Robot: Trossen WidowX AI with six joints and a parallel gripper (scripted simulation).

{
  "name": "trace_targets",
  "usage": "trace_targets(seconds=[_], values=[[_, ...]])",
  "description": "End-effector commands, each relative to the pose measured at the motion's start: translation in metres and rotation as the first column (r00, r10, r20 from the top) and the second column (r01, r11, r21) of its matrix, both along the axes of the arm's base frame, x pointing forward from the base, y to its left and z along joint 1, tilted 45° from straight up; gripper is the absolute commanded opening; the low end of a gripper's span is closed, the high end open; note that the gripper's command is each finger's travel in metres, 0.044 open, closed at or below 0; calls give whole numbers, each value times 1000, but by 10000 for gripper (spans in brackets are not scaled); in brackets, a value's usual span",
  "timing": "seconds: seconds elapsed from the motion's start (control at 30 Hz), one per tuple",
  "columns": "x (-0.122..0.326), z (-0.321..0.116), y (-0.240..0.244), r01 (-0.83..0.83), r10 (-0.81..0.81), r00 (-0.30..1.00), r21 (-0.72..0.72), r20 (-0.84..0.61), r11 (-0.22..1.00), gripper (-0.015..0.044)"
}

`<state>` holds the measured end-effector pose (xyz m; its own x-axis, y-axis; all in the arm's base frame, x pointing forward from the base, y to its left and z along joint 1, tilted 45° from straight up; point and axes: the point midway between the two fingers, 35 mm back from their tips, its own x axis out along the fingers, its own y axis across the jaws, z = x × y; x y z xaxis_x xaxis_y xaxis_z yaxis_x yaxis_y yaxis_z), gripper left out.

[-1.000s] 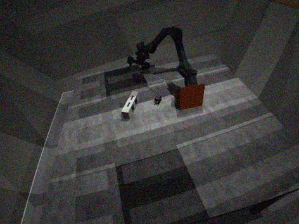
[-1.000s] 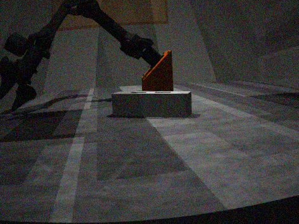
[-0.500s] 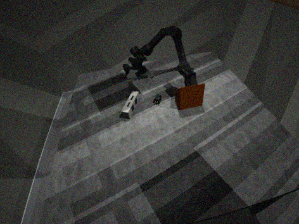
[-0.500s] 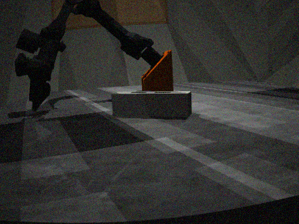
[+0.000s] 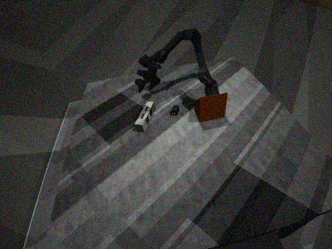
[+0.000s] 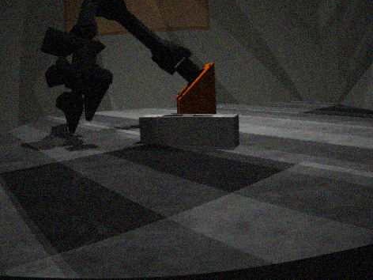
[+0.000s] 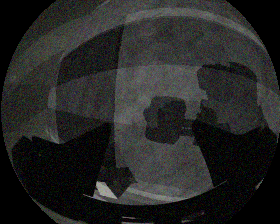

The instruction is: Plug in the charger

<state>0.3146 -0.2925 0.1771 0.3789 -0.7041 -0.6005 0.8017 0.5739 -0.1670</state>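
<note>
The small black charger (image 5: 174,110) lies on the table between the power strip and the orange block, prongs towards the lower left in the top view; the exterior view does not show it. The white power strip (image 5: 141,119) (image 6: 190,130) lies with its outlets facing up. My gripper (image 5: 146,86) (image 6: 81,126) (image 7: 153,126) is open and empty, pointing down above the table, beyond the strip's far end in the top view. In the wrist view a dark blocky shape (image 7: 167,120) shows between the fingers; I cannot tell whether it is the charger or a shadow.
An orange wedge-shaped block (image 5: 212,107) (image 6: 201,96) stands by the arm's base, to the right of the charger in the top view. Shadows of the arm fall on the table. The light is dim, with bright and dark bands across the table (image 5: 148,180) (image 6: 221,226).
</note>
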Motion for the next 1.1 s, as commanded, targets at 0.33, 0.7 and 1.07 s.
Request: trace_targets(seconds=[0.33, 0.7, 1.07], values=[[2, -51, 66, -225, 224, 915, 36, -335, 974, 440], [-5, -77, 100, -324, 322, 816, 81, -479, 942, 440], [-32, -111, 139, -459, 440, 572, 174, -692, 871, 440]])
